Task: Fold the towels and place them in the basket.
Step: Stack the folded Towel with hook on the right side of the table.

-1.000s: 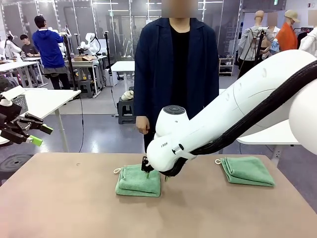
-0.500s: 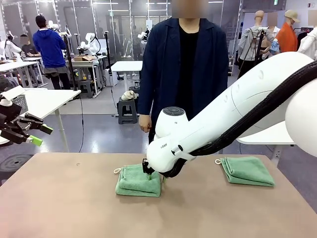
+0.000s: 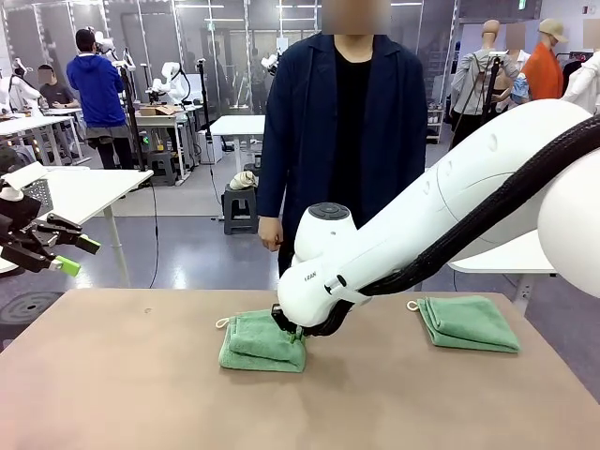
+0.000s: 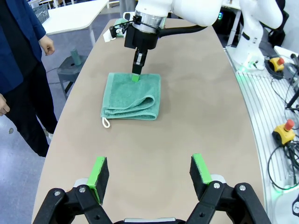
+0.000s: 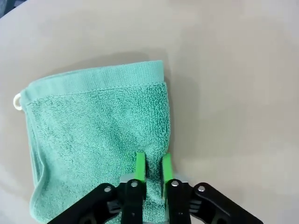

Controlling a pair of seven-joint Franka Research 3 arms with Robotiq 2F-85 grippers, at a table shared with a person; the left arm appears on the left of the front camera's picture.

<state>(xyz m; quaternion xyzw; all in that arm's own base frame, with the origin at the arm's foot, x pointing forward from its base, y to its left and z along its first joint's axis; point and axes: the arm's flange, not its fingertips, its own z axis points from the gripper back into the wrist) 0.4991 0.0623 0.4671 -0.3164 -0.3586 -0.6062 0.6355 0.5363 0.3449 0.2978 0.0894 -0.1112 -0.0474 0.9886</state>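
At table centre, right gripper (image 5: 153, 169) pinched nearly closed on the edge of a folded mint-green terry towel (image 5: 98, 135) lying on the tan tabletop (image 3: 122, 384); left gripper (image 4: 150, 171) wide open, holding nothing.

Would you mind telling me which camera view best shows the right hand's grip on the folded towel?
The right wrist view: the right hand pinches the edge of the folded towel between its green pads, close up. The left wrist view shows the same grip from farther off. In the front view the arm hides all but the fingertips at the towel.
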